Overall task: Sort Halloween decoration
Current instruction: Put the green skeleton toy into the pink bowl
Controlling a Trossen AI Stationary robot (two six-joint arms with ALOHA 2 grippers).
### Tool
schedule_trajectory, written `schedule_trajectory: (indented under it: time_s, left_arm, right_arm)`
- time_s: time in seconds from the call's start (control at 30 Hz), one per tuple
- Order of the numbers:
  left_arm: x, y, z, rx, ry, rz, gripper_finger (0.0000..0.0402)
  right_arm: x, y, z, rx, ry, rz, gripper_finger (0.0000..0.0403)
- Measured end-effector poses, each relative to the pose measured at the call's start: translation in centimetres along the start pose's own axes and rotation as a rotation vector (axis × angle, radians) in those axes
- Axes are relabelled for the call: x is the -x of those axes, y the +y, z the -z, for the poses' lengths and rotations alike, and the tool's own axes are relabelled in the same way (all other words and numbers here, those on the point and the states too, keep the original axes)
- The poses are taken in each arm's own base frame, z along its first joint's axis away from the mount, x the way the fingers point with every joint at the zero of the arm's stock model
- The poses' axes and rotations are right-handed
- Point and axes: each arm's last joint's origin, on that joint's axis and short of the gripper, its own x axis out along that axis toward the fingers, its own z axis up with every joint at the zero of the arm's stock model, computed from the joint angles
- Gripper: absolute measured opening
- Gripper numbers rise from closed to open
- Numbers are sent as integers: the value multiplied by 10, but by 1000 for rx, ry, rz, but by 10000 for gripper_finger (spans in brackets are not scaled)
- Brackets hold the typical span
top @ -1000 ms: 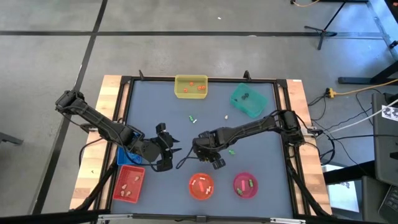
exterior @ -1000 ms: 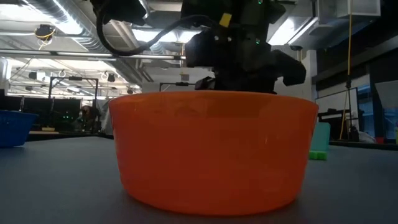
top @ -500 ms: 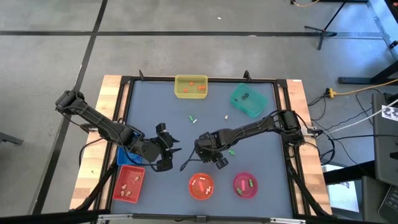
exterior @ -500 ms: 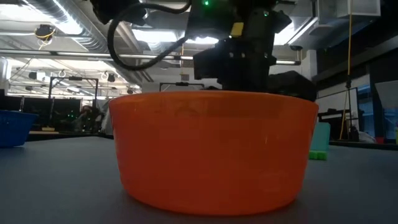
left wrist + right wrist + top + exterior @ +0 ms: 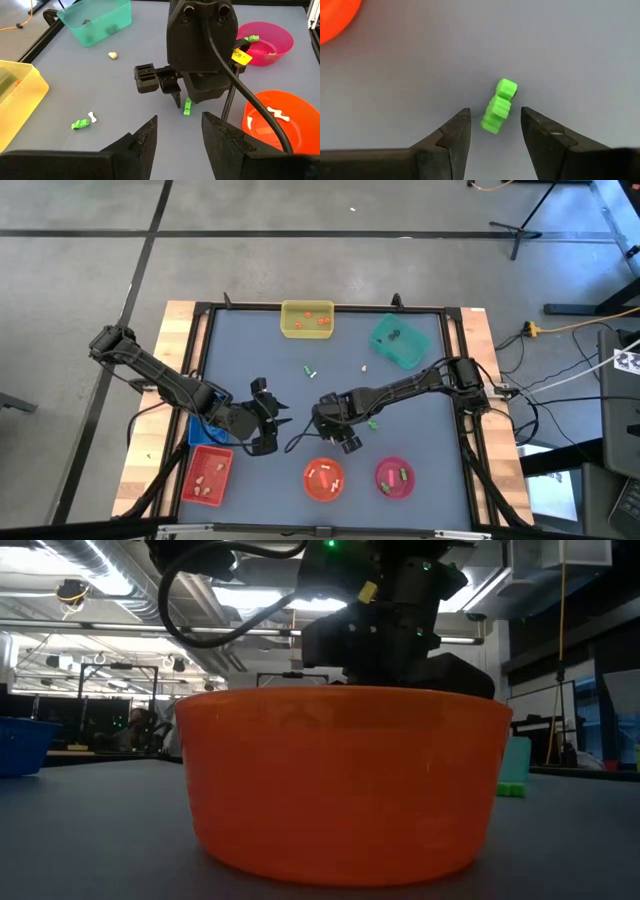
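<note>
Grey table (image 5: 250,360): green trinket (image 5: 498,105) is straddled by open right gripper (image 5: 492,131), ungrasped; left gripper (image 5: 179,131) is parted, empty.

Smooth matt grey tabletop (image 5: 330,390); glossy translucent plastic orange bowl (image 5: 340,780); bare wood table edges (image 5: 178,340); matt green plastic trinket (image 5: 499,106).

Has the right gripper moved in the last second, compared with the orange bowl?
Yes, slightly. The right gripper sank a little toward the table; it sits open above a green trinket.
</note>
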Motion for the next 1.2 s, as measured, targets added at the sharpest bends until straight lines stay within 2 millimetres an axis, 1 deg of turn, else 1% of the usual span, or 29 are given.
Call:
schedule_trajectory:
  time_s: [0.1,0.17,0.5,0.63,0.73,0.83,0.97,1.03,1.2]
  left_arm:
    - [0,0,0,0,0,0,139]
    - [0,0,0,0,0,0,139]
    - [0,0,0,0,0,0,139]
    - [0,0,0,0,0,0,139]
    - [0,0,0,0,0,0,139]
    - [0,0,0,0,0,0,139]
    - [0,0,0,1,0,0,139]
    - [0,0,0,1,0,0,139]
    - [0,0,0,1,0,0,139]
  right_arm:
    - [0,0,0,-2,1,0,169]
    - [0,0,0,-2,1,0,158]
    - [0,0,0,-3,5,-1,50]
    - [4,0,0,-4,26,-17,16]
    - [13,1,-3,-15,65,-57,9]
    - [27,2,-8,-68,98,-108,15]
    - [49,11,-19,-84,127,-171,22]
    - [60,21,-26,-63,139,-198,19]
    - [85,56,-39,10,164,-282,13]
